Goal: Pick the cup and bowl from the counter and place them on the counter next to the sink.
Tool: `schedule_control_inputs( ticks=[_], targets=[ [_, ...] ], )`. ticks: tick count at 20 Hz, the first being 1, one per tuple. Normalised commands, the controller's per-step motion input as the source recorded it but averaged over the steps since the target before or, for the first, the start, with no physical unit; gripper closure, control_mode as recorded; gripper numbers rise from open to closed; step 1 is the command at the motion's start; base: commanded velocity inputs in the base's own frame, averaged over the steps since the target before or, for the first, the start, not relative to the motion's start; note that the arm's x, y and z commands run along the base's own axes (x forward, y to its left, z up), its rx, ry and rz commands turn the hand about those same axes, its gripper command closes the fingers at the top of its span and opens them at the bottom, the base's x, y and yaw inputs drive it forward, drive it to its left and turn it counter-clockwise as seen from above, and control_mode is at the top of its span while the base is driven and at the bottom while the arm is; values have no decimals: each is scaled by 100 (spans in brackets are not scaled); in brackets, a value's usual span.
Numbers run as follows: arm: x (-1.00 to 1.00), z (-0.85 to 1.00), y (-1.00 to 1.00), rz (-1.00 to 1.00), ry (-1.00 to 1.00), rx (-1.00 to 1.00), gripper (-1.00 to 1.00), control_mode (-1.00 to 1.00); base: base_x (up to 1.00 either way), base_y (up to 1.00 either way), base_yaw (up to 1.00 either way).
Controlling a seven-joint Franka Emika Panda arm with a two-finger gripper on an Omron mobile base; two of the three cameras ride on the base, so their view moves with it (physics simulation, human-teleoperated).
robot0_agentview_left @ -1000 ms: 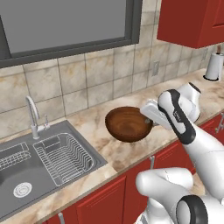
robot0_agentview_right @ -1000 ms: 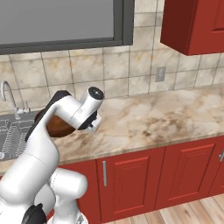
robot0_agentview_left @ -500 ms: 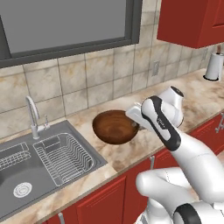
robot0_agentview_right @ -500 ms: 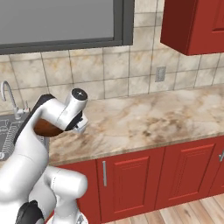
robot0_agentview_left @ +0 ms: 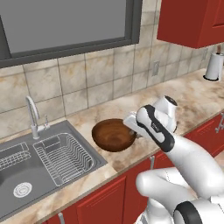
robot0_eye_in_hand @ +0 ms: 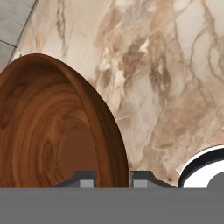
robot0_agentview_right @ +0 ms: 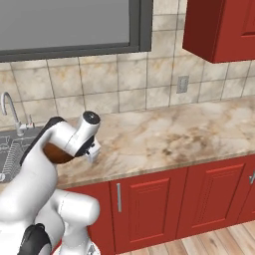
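Observation:
The dark brown wooden bowl (robot0_agentview_left: pixel 113 134) hangs just above the marbled counter (robot0_agentview_left: pixel 192 98), right beside the sink (robot0_agentview_left: pixel 17 173). My gripper (robot0_agentview_left: pixel 131 125) is shut on the bowl's right rim. In the hand view the bowl (robot0_eye_in_hand: pixel 52 131) sits on the left, and its rim passes between my two fingertips (robot0_eye_in_hand: pixel 85 180), with the gripper (robot0_eye_in_hand: pixel 113 178) pinching it. From the right base view the bowl (robot0_agentview_right: pixel 56 153) peeks out under my arm, near the gripper (robot0_agentview_right: pixel 92 150). The cup is out of view.
A wire dish rack (robot0_agentview_left: pixel 65 158) lies in the sink's right half, with the chrome faucet (robot0_agentview_left: pixel 31 114) behind it. A white paper-towel roll (robot0_agentview_left: pixel 214 65) stands at the far right of the counter. Bare marbled counter (robot0_agentview_right: pixel 169 134) stretches to the right.
My arm has carried the bowl left along the counter toward the sink and lowered it a little. The grip on the rim is unchanged.

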Motion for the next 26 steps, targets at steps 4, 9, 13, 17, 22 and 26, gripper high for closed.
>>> schedule_control_inputs(
  ticks=[4, 9, 13, 17, 22, 26],
  targets=[
    [35, -26, 0, 0, 3, 0, 100, -100, 0, 0, 0],
    [36, -27, 3, 0, 7, 0, 100, -100, 0, 0, 0],
    [26, -34, 4, 0, 7, 0, 100, -100, 0, 0, 0],
    [19, -32, 4, 0, 6, 0, 100, -100, 0, 0, 0],
    [16, -36, 8, 0, 4, 0, 100, -100, 0, 0, 0],
    [9, -24, 8, 0, 1, 0, 100, -100, 0, 0, 0]
  ],
)
